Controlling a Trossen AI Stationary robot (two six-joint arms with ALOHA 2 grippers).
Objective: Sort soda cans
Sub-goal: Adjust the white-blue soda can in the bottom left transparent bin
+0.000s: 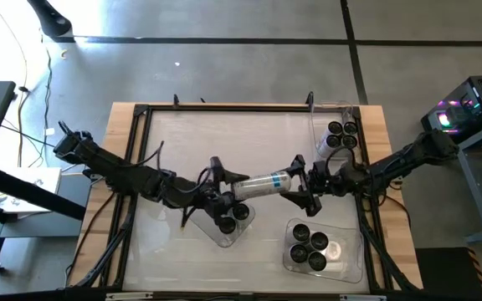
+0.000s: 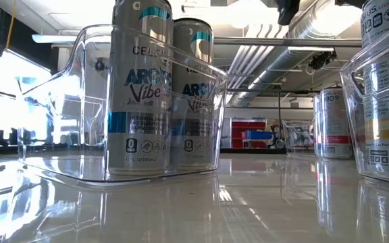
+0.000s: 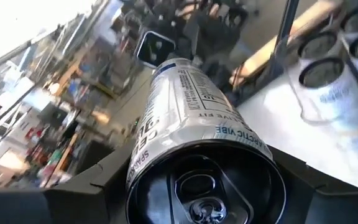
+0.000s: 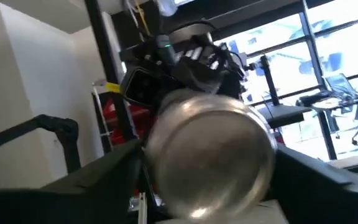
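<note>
1. Glossy pale tabletop (image 1: 182,150) in a black frame, with concrete floor around it and an open workshop with windows beyond.
2. Carrying three clear bins: one at the far right corner (image 1: 318,125), one near right (image 1: 354,259) and one near the middle (image 1: 224,237). Standing upright in each, sorted soda cans (image 1: 342,135).
3. Aloft over mid-table and lying level between both arms: one Celsius Arctic Vibe can (image 1: 262,184), above and just beside the middle bin.
4. Clamped on its pull-tab end: left gripper (image 1: 239,191), fingers partly spread to the can's width and pressed to its sides.
5. Set around its plain base end: right gripper (image 1: 295,182). Cannot tell whether gripping or already loose.
6. Probably thin aluminium: stiff along its length and easily dented across the wall. Smooth and slippery, and heavy if full.
7. Best taken across the cylinder near one end, where the rim stiffens the wall. Squeeze lightly.
8. Risk in a one-ended hold: sagging or sliding out while level. Safer turned upright before lowering into a bin.
</note>
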